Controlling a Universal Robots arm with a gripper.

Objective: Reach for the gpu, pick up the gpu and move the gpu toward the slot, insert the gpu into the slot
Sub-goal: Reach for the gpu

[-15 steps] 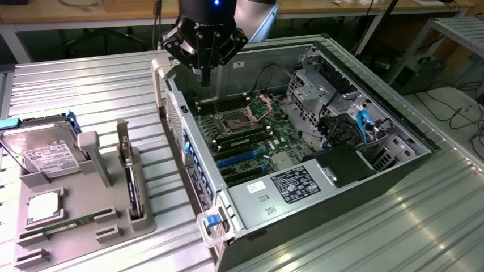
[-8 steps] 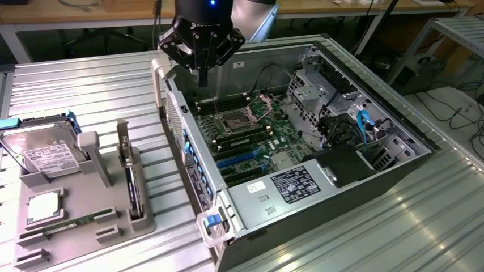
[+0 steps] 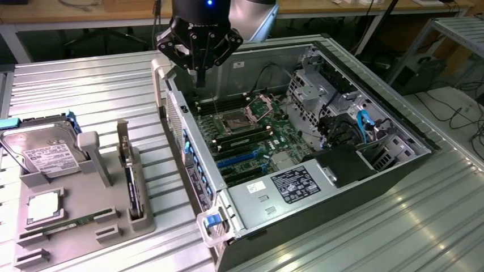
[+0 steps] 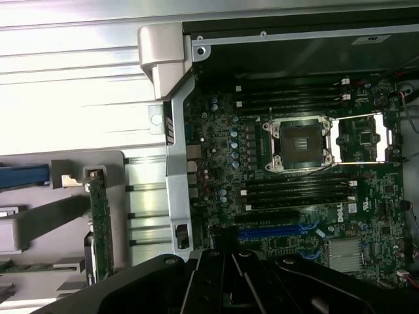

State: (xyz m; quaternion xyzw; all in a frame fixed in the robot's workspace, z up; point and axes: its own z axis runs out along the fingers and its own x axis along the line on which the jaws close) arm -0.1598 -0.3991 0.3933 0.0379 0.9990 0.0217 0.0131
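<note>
The gpu (image 3: 133,182) stands on its edge in a grey holder (image 3: 83,226) at the exterior view's left, outside the open computer case (image 3: 340,192). In the wrist view the gpu (image 4: 100,226) is a thin green strip beside the case wall. My gripper (image 3: 201,80) hangs over the far corner of the case, above the motherboard and well away from the gpu. Its fingers are shut with nothing between them. In the wrist view my gripper (image 4: 228,256) appears next to the blue slot (image 4: 275,232). The blue slots (image 3: 240,159) lie near the middle of the motherboard.
The grey holder also carries a silver hard drive (image 3: 47,154), a memory stick (image 3: 69,224) and a square chip (image 3: 44,206). The case wall (image 3: 175,122) rises between holder and motherboard. An open processor socket (image 4: 300,144), cables and a drive cage (image 3: 332,96) crowd the case.
</note>
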